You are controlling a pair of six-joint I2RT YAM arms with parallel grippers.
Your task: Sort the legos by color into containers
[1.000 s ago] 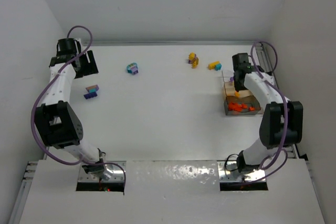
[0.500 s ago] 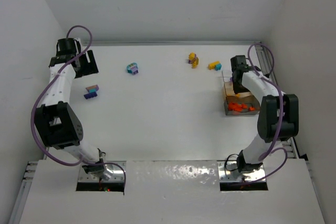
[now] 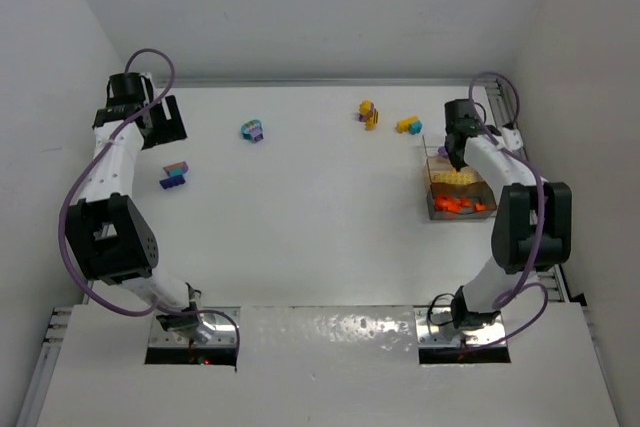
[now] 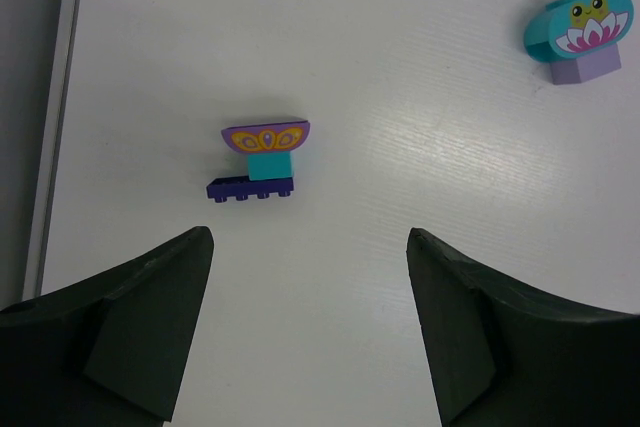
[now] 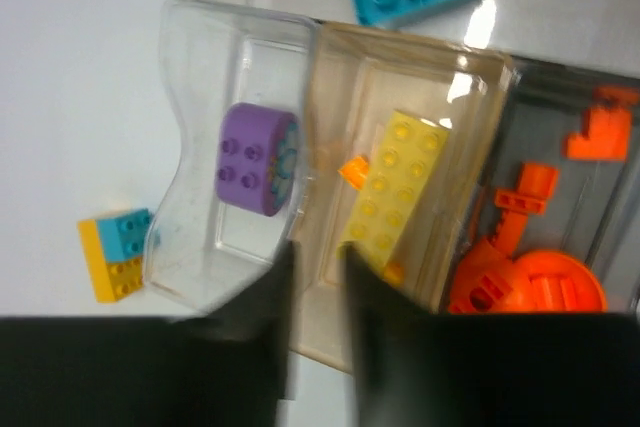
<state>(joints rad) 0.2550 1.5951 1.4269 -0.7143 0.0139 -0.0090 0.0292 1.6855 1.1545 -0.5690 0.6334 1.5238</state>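
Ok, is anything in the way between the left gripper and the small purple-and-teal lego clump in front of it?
Nothing visible. In the left wrist view the open left gripper faces the purple-and-teal lego clump with only white table between them. The teal frog-faced brick sits well off to one side.

Left arm (image 3: 108,162) and right arm (image 3: 497,169): white rounded links, chunky black joint housings, purple cables (image 3: 68,217) looping alongside each, shiny metal base plates (image 3: 225,332) at near edge; wrist views show matte dark wedge-shaped fingers (image 4: 130,337)
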